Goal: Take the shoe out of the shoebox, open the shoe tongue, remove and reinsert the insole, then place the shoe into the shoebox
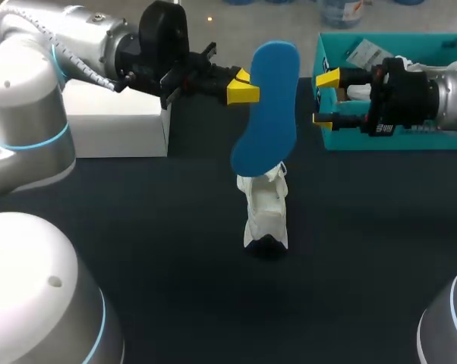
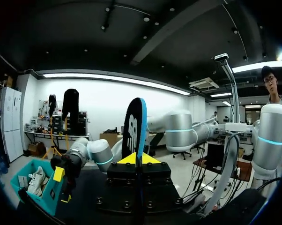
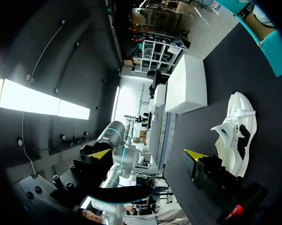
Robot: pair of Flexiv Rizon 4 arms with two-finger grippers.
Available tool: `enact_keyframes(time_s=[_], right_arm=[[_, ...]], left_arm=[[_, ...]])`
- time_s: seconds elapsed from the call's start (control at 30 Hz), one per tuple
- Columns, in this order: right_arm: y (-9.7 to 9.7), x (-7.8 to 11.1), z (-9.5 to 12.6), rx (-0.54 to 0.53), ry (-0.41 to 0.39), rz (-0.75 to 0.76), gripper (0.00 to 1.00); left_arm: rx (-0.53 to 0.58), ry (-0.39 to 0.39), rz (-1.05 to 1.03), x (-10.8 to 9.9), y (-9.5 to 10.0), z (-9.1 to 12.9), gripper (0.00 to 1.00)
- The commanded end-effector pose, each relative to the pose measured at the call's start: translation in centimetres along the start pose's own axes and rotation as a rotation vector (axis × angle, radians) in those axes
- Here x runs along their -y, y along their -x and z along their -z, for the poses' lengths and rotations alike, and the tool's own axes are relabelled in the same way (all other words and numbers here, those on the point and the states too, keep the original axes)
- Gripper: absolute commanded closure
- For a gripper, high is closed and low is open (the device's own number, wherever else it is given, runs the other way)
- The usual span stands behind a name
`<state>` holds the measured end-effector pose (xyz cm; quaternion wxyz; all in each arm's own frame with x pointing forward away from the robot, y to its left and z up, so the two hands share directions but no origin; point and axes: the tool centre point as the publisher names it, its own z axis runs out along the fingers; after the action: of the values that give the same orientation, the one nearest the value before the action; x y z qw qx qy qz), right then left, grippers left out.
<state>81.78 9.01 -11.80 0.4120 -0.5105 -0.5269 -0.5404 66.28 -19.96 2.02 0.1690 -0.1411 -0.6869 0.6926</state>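
Observation:
My left gripper (image 1: 242, 86) is shut on the edge of a blue insole (image 1: 268, 106) and holds it upright in the air above the middle of the table. In the left wrist view the insole (image 2: 135, 126) stands edge-on between the yellow tips of the left gripper (image 2: 137, 159). Below it a white shoe (image 1: 266, 208) stands on the dark table, toe toward the back. My right gripper (image 1: 326, 98) is open just right of the insole, apart from it and holding nothing. From the right wrist, the shoe (image 3: 237, 133) lies beside the right gripper (image 3: 148, 154).
A teal shoebox (image 1: 426, 140) stands at the back right behind my right gripper, with another white shoe (image 2: 35, 180) and paper in it. A white box (image 1: 118, 121) stands at the back left under my left arm.

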Motion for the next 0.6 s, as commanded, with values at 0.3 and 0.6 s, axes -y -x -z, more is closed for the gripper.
enact_keyframes(time_s=[0.3,0.6], right_arm=[[0.0,0.0,-0.2,0.001,0.001,-0.001,0.0],[0.0,0.0,-0.2,0.001,0.001,-0.001,0.0]], left_arm=[[-0.003,0.132,-0.556,-2.5,2.5,0.1,1.0],[0.013,0.197,-1.018,-3.0,5.3,0.5,1.0]])
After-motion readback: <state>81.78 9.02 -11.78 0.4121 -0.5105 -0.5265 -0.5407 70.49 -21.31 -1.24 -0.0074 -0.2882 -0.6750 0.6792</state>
